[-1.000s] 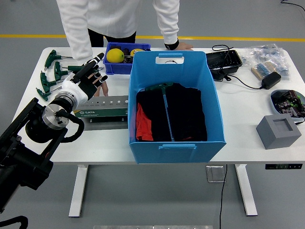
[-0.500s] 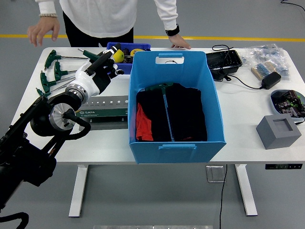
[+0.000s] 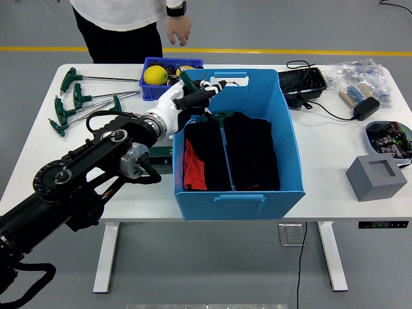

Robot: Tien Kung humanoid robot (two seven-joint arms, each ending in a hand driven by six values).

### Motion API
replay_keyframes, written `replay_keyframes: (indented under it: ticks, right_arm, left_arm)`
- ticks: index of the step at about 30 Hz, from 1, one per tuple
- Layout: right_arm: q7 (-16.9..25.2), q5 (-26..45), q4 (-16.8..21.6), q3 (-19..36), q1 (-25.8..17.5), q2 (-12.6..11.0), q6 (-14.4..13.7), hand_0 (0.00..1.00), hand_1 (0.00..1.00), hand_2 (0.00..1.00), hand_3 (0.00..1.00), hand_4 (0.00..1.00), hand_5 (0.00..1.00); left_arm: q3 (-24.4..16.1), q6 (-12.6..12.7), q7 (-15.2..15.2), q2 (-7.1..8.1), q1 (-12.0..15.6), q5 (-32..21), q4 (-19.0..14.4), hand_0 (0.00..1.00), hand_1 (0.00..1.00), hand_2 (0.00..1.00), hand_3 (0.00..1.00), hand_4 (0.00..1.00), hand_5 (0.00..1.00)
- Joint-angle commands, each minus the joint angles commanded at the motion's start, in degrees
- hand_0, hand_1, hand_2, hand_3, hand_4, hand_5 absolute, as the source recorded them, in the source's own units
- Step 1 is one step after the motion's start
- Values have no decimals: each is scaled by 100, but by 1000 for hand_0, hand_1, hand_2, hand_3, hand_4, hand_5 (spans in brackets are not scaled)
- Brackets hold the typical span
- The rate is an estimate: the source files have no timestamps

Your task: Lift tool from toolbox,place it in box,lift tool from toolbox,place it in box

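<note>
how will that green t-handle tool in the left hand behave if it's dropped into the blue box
The tool looks like a stiff metal shaft with a moulded handle, so it probably won't flex. Held by the left hand over the blue box, it would likely land softly on the dark cloth. The crosswise handle should stop it rolling.

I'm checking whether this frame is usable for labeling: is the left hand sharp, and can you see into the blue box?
Head view: evenly lit, only soft shadows; the left hand over the blue box's rim is slightly motion-blurred, so its grip on the green-handled tool is hard to read; the box's dark contents lose detail.
</note>
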Motion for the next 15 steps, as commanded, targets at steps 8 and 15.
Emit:
replay_keyframes:
  ticks: [8, 15]
  right_arm:
    - [13, 91, 0, -129, 46, -33, 10, 683, 662, 730, 575, 778, 693]
    - [18, 107, 0, -186, 80, -56, 18, 682, 664, 730, 575, 777, 694]
  left_arm:
    - [1417, 163, -103, -452, -516, 1915, 1254, 170, 65, 135, 218, 652, 265]
    - [2151, -77, 36, -488, -760, 3591, 1917, 189, 80, 148, 327, 666, 267]
